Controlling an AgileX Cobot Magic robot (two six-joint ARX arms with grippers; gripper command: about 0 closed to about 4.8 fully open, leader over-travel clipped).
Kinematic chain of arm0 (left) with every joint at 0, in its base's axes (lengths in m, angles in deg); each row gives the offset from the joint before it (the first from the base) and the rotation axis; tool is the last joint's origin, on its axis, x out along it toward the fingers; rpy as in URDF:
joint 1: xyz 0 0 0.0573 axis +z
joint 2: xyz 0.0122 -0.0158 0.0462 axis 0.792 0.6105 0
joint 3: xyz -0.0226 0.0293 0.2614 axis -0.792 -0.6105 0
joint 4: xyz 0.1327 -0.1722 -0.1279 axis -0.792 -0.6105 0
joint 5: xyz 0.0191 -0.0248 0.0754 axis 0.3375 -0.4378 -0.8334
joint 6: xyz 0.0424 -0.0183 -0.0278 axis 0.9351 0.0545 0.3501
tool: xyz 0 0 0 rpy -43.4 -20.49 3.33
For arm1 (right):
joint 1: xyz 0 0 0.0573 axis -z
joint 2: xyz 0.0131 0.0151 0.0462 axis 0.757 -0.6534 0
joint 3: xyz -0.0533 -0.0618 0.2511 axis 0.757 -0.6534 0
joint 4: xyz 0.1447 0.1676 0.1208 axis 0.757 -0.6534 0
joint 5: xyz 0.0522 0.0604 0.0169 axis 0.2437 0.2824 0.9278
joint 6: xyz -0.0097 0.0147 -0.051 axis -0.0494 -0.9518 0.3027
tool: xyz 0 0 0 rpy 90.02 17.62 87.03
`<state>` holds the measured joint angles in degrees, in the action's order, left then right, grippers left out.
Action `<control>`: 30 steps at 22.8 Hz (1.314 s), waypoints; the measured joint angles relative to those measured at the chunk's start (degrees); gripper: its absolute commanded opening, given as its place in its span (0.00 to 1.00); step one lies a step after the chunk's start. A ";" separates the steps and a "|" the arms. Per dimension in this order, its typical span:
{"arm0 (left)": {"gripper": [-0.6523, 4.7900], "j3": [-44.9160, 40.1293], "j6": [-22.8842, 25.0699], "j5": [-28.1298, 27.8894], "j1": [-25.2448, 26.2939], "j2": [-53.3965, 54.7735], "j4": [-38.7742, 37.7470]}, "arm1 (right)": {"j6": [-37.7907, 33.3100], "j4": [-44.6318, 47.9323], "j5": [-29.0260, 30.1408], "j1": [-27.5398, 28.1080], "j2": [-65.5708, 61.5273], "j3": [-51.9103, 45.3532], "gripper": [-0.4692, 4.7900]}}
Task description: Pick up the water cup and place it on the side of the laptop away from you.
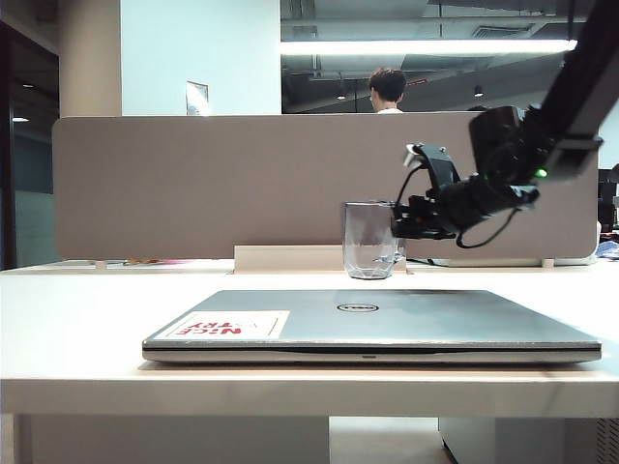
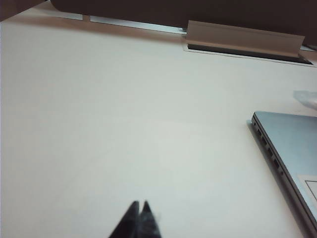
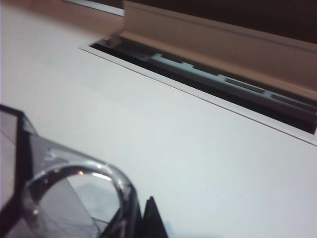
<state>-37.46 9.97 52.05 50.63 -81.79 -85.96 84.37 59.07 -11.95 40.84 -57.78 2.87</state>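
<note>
We find the laptop (image 1: 372, 324) lying closed on the table (image 1: 58, 319). Beyond its far edge, the right gripper (image 1: 398, 230) grips the water cup (image 1: 368, 241) by its handle; lowering and release remain. The left gripper (image 2: 139, 214) idles, clenched, near the laptop's side.

A grey partition (image 1: 193, 184) is standing along the far edge of a white desk (image 1: 77, 309), with a raised cable flap (image 2: 242, 37) lying open at its foot. Behind the partition, a dark-haired person (image 1: 387, 90) is facing away under a glowing ceiling light (image 1: 426, 46).
</note>
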 measured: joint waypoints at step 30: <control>0.11 0.00 0.00 -0.02 0.00 0.04 -0.22 | 1.88 -7.28 -7.28 -1.57 -2.58 2.80 0.27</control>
<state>-37.46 9.97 52.03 50.63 -81.75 -86.18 86.25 51.79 -19.23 39.27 -60.36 5.67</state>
